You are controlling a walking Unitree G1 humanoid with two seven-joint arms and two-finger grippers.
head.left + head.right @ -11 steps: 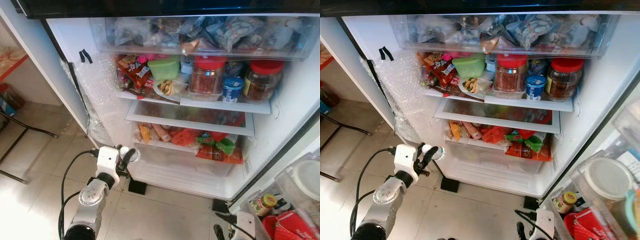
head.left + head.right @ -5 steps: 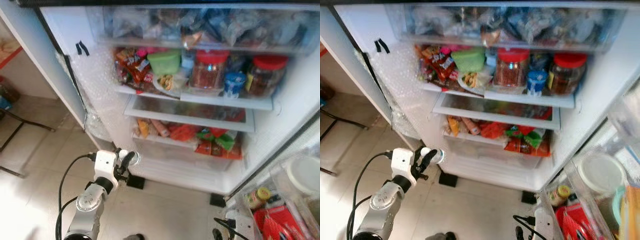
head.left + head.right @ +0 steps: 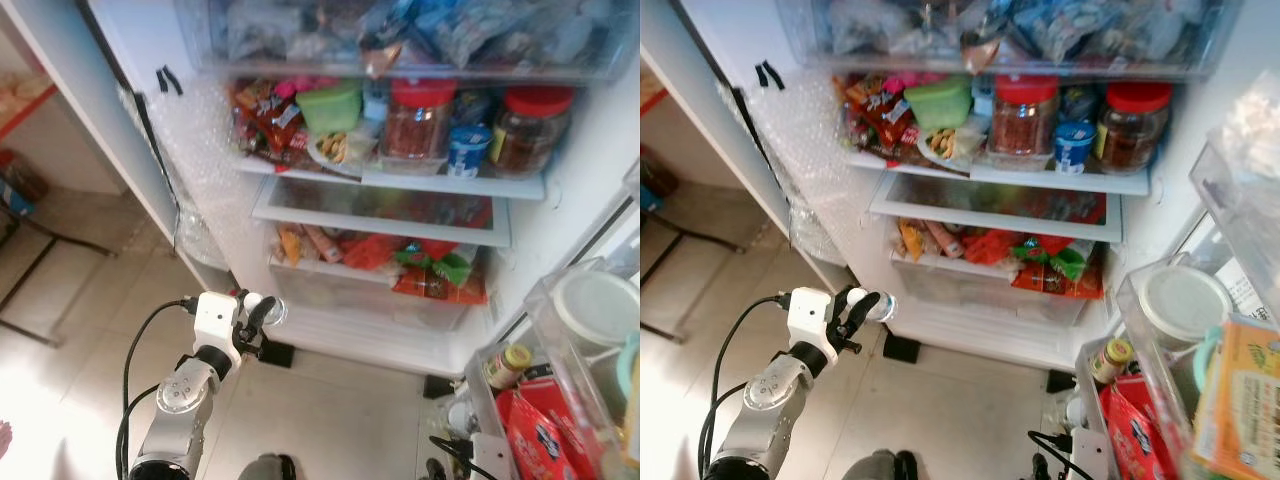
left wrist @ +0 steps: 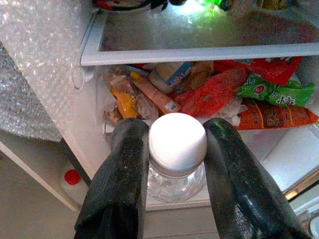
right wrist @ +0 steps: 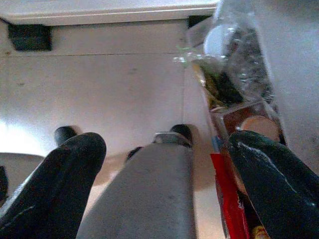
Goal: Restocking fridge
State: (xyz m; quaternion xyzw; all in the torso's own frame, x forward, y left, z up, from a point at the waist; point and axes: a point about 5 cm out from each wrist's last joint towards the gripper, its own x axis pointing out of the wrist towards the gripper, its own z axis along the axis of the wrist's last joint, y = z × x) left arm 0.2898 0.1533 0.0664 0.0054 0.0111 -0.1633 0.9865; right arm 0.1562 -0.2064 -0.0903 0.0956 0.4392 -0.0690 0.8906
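My left pincer (image 4: 177, 164) is clenched on a small clear bottle (image 4: 175, 172) with a white cap (image 4: 177, 143), one black finger (image 4: 122, 169) pressed to each side of its neck. I hold the bottle above the tiled floor (image 3: 330, 420), just in front of the bottom left corner of the open fridge (image 3: 200, 190). My right pincer (image 5: 164, 164) hangs low over the same floor with its fingers (image 5: 60, 174) spread wide and nothing between them, close beside the fridge door's lowest bin (image 3: 560, 440), which carries red packets (image 3: 545, 440) and a small yellow-lidded jar (image 3: 508, 362).

Past the bottle lies the lowest clear drawer (image 3: 370, 305), crowded with orange, red and green snack packets (image 3: 400, 265). A glass shelf (image 3: 380, 210) sits over those. On the next shelf up, a green tub (image 3: 330, 105) stands towards the left edge among colourful wrappers, two red-lidded jars (image 3: 418, 120) stand towards the right, and a small blue cup (image 3: 466, 150) sits between the jars at the front edge. At the top, a clear drawer (image 3: 400, 35) is packed with bags. Bubble wrap (image 3: 195, 150) lines the fridge's left inner wall
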